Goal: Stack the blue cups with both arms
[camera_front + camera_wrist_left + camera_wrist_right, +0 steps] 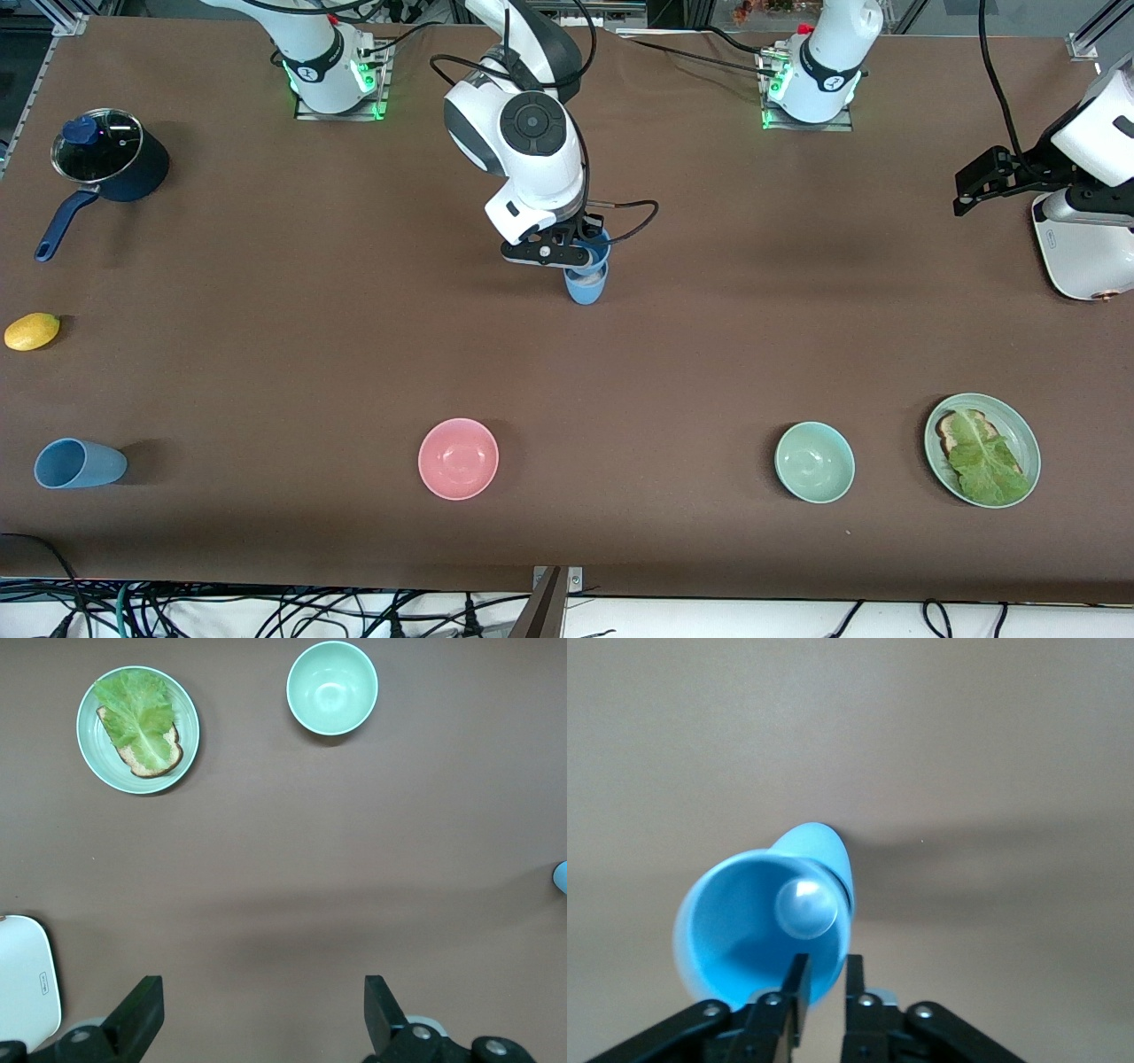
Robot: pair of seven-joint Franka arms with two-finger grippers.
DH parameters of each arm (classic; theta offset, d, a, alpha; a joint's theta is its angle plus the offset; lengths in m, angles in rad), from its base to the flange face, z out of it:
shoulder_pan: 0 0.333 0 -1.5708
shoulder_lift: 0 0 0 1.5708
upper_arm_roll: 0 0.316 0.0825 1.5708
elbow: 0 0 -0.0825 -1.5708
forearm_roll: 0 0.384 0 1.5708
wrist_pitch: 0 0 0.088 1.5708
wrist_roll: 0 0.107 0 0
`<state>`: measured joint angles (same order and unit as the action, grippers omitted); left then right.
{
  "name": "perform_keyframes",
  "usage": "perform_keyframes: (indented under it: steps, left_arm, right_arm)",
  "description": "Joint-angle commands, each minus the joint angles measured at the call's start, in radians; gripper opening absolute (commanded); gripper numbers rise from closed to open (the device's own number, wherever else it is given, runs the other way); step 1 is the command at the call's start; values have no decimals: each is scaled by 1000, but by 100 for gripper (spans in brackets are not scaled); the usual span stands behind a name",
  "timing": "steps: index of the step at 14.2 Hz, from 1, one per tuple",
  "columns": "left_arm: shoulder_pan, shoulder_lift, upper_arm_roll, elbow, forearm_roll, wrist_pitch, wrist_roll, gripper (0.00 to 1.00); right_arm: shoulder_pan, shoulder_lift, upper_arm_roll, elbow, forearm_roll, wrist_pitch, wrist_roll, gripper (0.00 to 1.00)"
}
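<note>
- A navy saucepan (115,164) under a glass lid stands at the right arm's end of the brown counter (292,354); its contents cannot be made out.
- A lemon (32,330) lies nearer the front camera than the saucepan.
- One blue cup (78,463) lies on its side, nearer again, at the same end.
- An empty pink bowl (458,458) sits toward the front edge, mid-counter.
- The right gripper (826,979) is at the stacked blue cups (586,275) at mid-counter; the arm hides much of the stack from the front, and the wrist view shows the jaws slightly apart astride the upper cup's rim, the wall between them. Whether they press it cannot be told.
- An empty pale green bowl (814,462) sits beside a green plate (1019,434) carrying toast under a lettuce leaf (983,461).
- The left gripper (257,1019) waits over bare counter at the left arm's end, jaws wide apart, holding nothing; the arm is cut off at the frame edge.
</note>
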<state>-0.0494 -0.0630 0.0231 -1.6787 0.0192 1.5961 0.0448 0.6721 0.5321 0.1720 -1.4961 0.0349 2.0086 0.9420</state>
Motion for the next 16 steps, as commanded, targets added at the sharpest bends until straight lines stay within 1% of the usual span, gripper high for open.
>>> perform_keyframes:
  steps: [1, 2, 3, 4, 6, 8, 10, 14, 16]
  left_arm:
    - [-3, 25, 5, 43, -27, -35, -5, 100]
    - [-4, 26, 3, 45, -27, -35, -5, 100]
    - [-4, 26, 3, 45, -27, -35, -5, 100]
    - [-3, 26, 3, 45, -27, -35, -5, 100]
    - [-3, 26, 3, 45, -27, -35, -3, 100]
    - [-4, 26, 3, 45, -27, -35, -5, 100]
    - [-3, 26, 3, 45, -27, -35, -3, 100]
    - [-3, 26, -2, 46, -27, -45, -5, 100]
    - [-4, 26, -18, 48, -27, -45, -6, 100]
  right_arm:
    - [-2, -20, -6, -19, 13, 16, 1, 46]
    - [-3, -20, -6, -18, 13, 16, -2, 51]
    - [-6, -21, -8, -15, 11, 16, -5, 53]
    - [-12, -26, -9, -13, 11, 15, -9, 63]
    - [-52, -30, -6, 13, 7, 4, -14, 100]
    - [-90, -59, -9, 20, 2, -1, -17, 100]
    - [-156, -116, -9, 16, 2, -16, -98, 100]
    - [-345, -253, -11, 11, 10, -215, -383, 100]
    - [-452, -323, -11, 10, 10, -312, -507, 100]
